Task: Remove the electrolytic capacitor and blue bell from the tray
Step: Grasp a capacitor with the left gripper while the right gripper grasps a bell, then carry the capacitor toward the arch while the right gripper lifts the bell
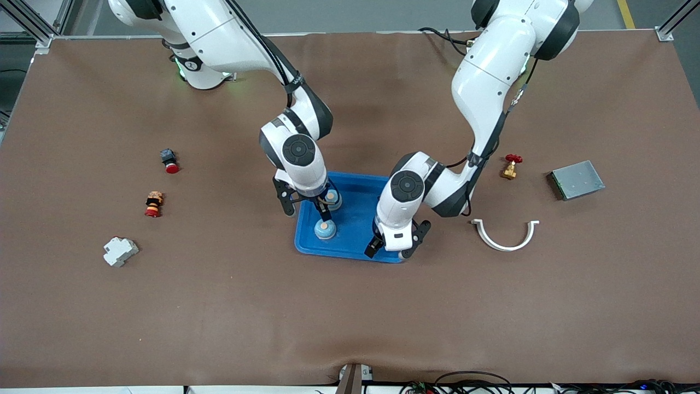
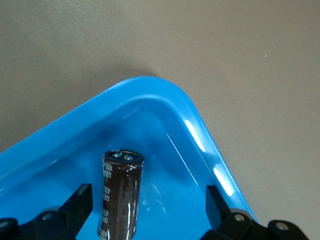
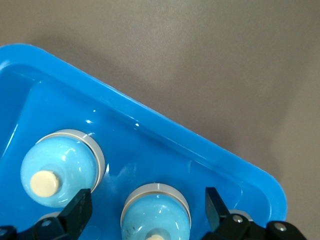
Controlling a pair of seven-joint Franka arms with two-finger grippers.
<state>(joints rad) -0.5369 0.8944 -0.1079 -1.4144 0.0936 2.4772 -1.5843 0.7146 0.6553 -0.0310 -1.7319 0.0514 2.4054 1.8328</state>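
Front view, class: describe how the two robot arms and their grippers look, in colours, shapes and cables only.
Both arms have glossy white rounded shells with black joint bands and round black caps. Black cables run along each. The left gripper and right gripper carry black jaws.

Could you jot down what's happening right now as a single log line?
left gripper: open over capacitor in blue tray | right gripper: open over bell, second bell beside

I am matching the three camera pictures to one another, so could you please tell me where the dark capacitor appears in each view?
Front view: not visible; the left gripper hangs open over that corner of the blue tray.
Left wrist view: the capacitor lies in the tray's corner, between the open fingers.
Right wrist view: not in it; only two blue bells.
Shared landmark: the blue tray.
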